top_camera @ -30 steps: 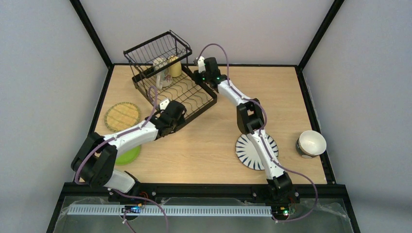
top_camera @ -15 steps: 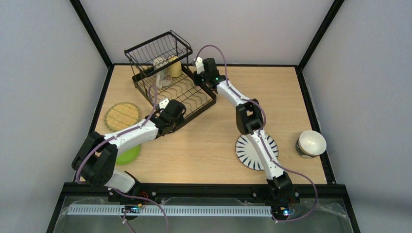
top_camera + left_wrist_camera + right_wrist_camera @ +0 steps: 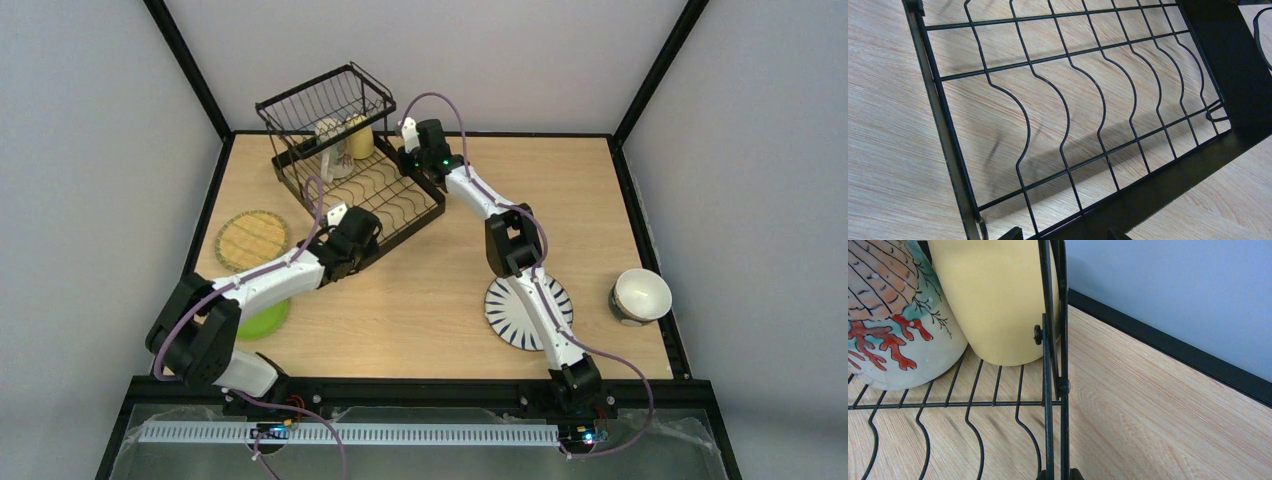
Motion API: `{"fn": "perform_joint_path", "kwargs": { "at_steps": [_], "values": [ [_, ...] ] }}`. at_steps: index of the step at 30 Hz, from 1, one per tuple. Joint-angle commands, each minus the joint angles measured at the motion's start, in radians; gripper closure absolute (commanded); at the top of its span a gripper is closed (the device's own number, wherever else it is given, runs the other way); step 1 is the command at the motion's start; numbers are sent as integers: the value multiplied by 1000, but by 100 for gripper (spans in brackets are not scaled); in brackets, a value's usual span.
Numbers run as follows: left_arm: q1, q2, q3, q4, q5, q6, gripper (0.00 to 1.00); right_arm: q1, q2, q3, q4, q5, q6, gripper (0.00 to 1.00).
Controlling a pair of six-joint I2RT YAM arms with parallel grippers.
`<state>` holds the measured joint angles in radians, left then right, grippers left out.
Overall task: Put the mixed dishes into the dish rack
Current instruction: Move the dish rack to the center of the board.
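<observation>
The black wire dish rack (image 3: 350, 175) stands at the back left of the table. A patterned beige mug (image 3: 893, 315) and a yellow mug (image 3: 998, 300) sit in it under its raised basket. My right gripper (image 3: 1062, 475) is shut on the upright wires of the dish rack's right side frame (image 3: 1055, 390). At the near end of the rack, my left gripper (image 3: 1063, 235) is open, with the dark bottom rail (image 3: 1148, 190) running between its fingertips. The plate dividers (image 3: 1063, 110) hold nothing.
A yellow woven plate (image 3: 251, 240) lies left of the rack. A lime-green plate (image 3: 265, 320) is partly hidden under the left arm, and a striped white plate (image 3: 520, 315) lies under the right arm. A bowl (image 3: 640, 295) sits at the right edge.
My right gripper closed on the rack's side frame wires. The left arm and the dishes have stayed put.
</observation>
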<state>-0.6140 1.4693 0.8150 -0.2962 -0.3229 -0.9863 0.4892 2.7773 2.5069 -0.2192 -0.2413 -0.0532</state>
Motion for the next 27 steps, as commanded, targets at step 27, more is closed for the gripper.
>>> {"fn": "perform_joint_path", "kwargs": {
  "at_steps": [27],
  "values": [
    [-14, -56, -168, -413, 92, 3, 1, 121, -303, 30, 204, 29, 9, 100]
  ]
}}
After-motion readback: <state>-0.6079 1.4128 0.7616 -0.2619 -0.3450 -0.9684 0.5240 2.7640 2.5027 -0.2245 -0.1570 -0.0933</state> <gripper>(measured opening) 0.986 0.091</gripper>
